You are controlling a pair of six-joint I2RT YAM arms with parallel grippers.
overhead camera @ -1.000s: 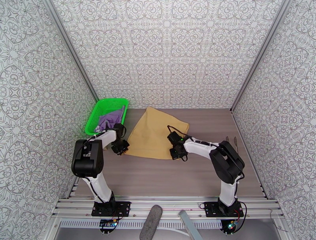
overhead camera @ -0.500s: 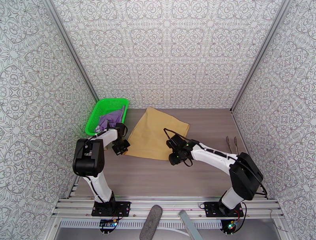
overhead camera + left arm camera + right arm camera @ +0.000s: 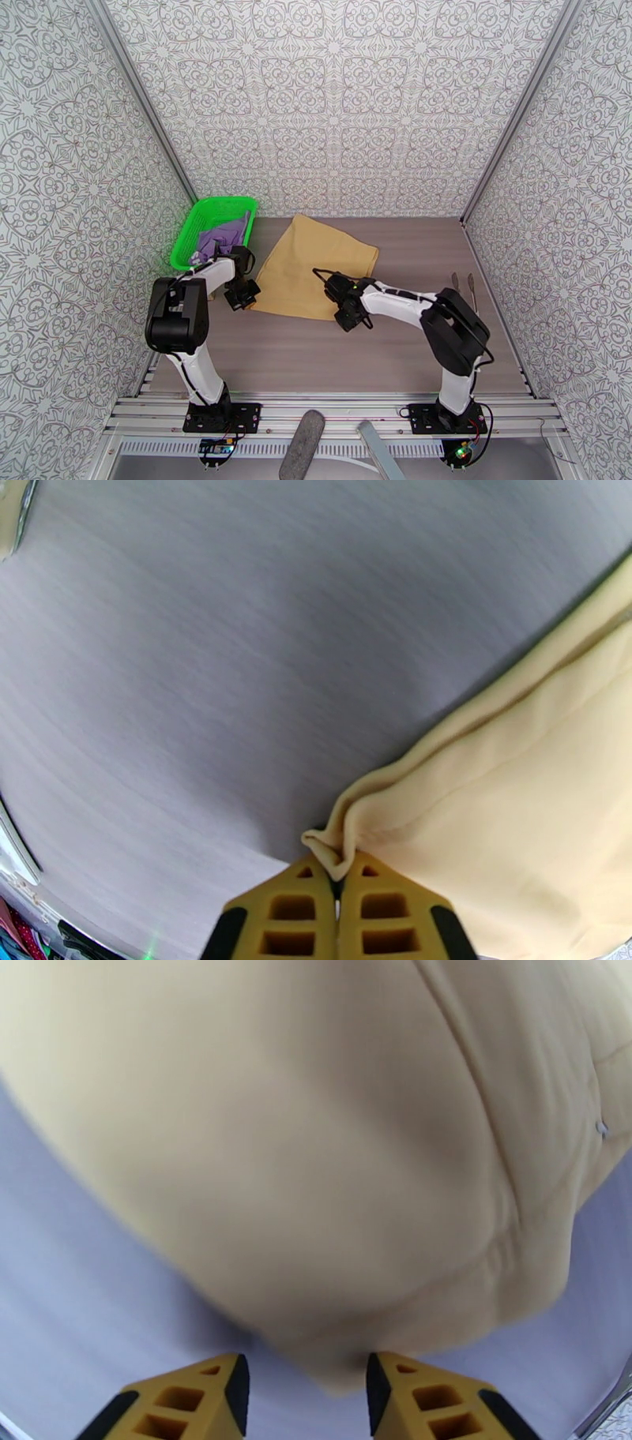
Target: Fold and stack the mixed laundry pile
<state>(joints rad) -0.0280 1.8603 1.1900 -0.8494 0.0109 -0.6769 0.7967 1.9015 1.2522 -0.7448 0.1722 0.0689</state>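
The mustard-tan garment (image 3: 312, 267) lies spread flat on the grey table. My left gripper (image 3: 245, 297) is shut on its near left corner (image 3: 336, 849), the cloth pinched between the yellow fingertips. My right gripper (image 3: 345, 316) stands open at the garment's near right corner (image 3: 340, 1370), which pokes into the gap between the two yellow fingers (image 3: 213, 1390). The purple T-shirt (image 3: 219, 238) lies crumpled inside the green basket.
The green mesh basket (image 3: 186, 243) stands at the back left of the table, close to the left arm. Two thin metal tools (image 3: 463, 286) lie near the right wall. Patterned walls close in three sides.
My right gripper has barely moved, staying by the garment's right corner. The left gripper has kept its hold on the left corner without moving.
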